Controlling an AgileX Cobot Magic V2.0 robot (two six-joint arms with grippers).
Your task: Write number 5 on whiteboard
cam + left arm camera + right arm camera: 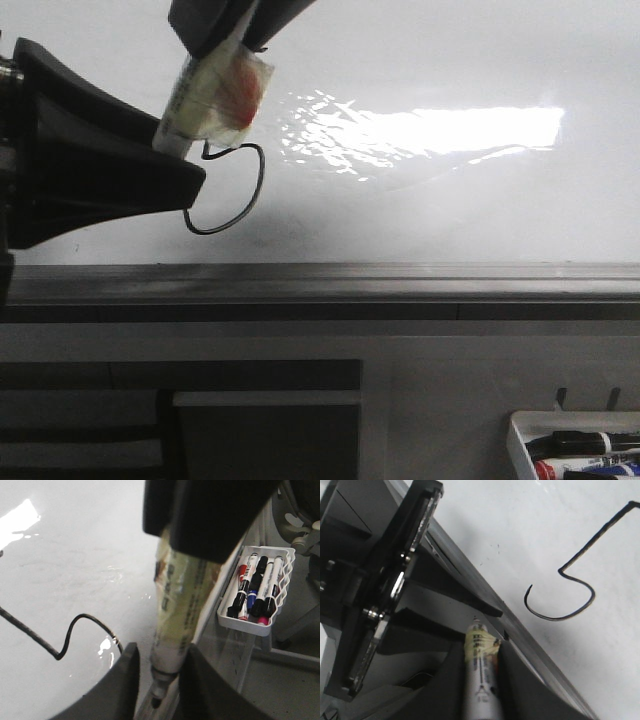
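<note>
The number 5 (250, 190) is drawn in thin black line on the whiteboard (450, 220); its hooked belly also shows in the right wrist view (570, 600). A tape-wrapped marker (215, 95) hangs slanted in front of the board. My right gripper (225, 45) is shut on its upper end, and both fingers press the barrel (480, 680). My left gripper (160, 655) stands around the lower end with the tip (157, 700) poking past. One finger touches the barrel and a gap shows at the other, so it is open.
A grey metal ledge (400, 280) runs along the board's lower edge. A white tray (520, 440) holding several markers hangs below the ledge at the right. The same tray (245, 625) shows beside the board in the left wrist view. Glare (440, 130) lies across the board.
</note>
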